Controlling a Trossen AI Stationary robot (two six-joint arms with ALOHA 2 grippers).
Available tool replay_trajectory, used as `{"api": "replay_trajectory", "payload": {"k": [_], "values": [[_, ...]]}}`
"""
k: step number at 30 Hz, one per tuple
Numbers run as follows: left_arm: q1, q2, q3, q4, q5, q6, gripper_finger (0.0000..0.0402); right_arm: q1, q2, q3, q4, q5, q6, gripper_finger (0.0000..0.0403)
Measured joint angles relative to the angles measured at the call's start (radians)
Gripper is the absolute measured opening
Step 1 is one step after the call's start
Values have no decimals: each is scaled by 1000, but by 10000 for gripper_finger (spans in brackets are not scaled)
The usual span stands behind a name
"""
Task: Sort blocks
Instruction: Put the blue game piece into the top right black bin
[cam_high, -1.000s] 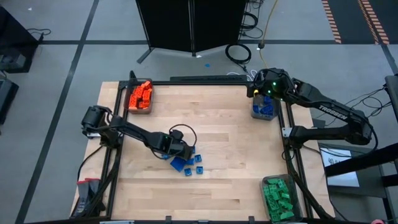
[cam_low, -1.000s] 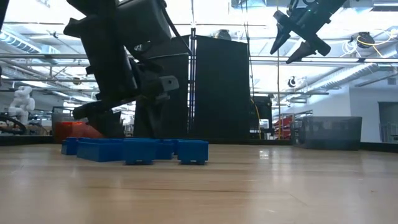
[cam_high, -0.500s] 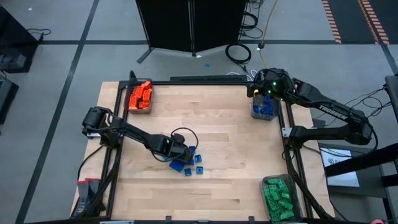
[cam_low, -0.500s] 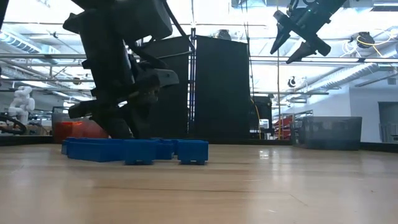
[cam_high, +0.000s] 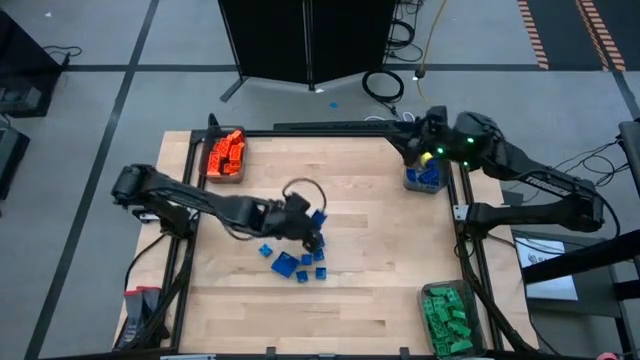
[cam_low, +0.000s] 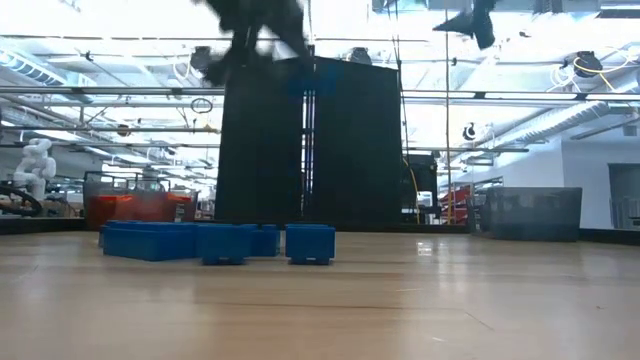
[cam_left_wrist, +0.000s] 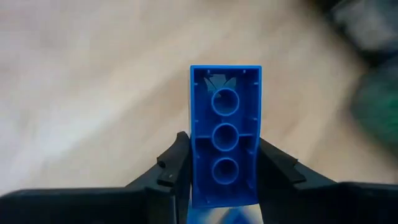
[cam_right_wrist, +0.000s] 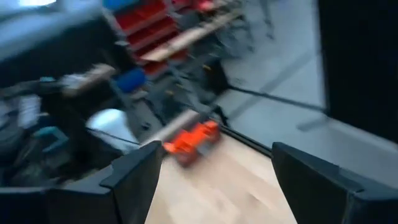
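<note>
My left gripper (cam_high: 312, 228) hangs above the middle of the table, shut on a blue block (cam_left_wrist: 225, 143) whose hollow underside faces the wrist camera. Below it, several loose blue blocks (cam_high: 297, 263) lie flat on the wood; in the low view they form a row (cam_low: 215, 241). My right gripper (cam_high: 412, 133) is open and held high over the table's far right corner, above the bin of blue blocks (cam_high: 423, 178). Its fingers (cam_right_wrist: 140, 174) have nothing between them. The left gripper is only a dark blur at the top of the low view. My left gripper pinches the blue block by its two long sides (cam_left_wrist: 194, 171), near one end, between its two fingers (cam_left_wrist: 176, 163). The block runs along the fingers and sticks out past their tips. It is lifted clear of the table, and the fingers slant downward.
A bin of orange blocks (cam_high: 225, 155) stands at the far left corner and a bin of green blocks (cam_high: 447, 318) at the near right corner. A dark frame (cam_high: 330, 130) runs around the table. Bare wood lies between the loose blocks and the bins.
My left gripper has taken hold of a blue block in the cluster and risen quickly with it, drifting toward the table's right and rolling its wrist; the block is now clear of the table. My right gripper has risen and tipped up toward level.
</note>
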Motion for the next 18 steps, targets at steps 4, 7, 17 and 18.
{"api": "replay_trajectory", "payload": {"k": [4, 7, 17, 18], "values": [[-6, -91, 84, 100, -108, 188, 122, 66, -48, 0, 25, -63, -33, 297], [-13, -131, 85, 288, -137, 382, 122, 146, -56, 0, 27, -113, -72, 297], [-30, -135, 87, 728, -7, 739, 122, 389, 8, 1, 297, -116, -193, 297], [-30, -131, 87, 746, 20, 745, 122, 402, 20, 1, 324, -116, -201, 297]]}}
